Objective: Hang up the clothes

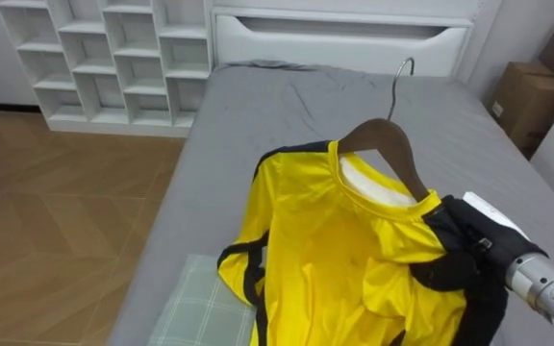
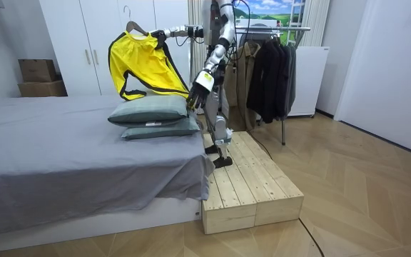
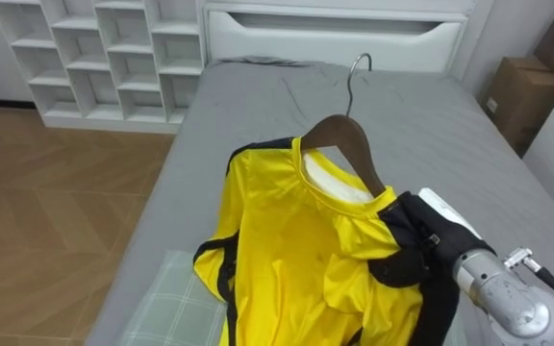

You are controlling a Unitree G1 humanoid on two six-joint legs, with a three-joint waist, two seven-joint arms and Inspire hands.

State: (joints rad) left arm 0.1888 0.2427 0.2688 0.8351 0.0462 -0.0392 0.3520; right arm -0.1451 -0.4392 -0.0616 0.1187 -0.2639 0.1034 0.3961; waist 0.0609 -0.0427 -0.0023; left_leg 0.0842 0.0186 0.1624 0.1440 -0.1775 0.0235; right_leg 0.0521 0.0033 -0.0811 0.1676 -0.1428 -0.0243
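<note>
Yellow shirt (image 1: 325, 259), black trim at the sleeves and side, white lining inside the neck. It hangs on a brown wooden hanger (image 1: 392, 144) with a metal hook (image 1: 402, 82), held in the air above the grey bed (image 1: 258, 125).

Right robot hand (image 1: 460, 250): comes in from the lower right, fingers curled closed on the shirt's shoulder, at the hanger's end.

Left robot hand (image 2: 198, 86): low at the robot's side in the room view, just beside the stacked green pillows (image 2: 152, 118). How far open, I cannot tell.

Robot stands on a wooden platform (image 2: 252, 185) at the bed's edge, with a rack of dark clothes (image 2: 270, 71) behind it.

Beyond the bed: white headboard (image 1: 344, 38), white cubby shelf (image 1: 113, 58), cardboard boxes (image 1: 527, 101).
</note>
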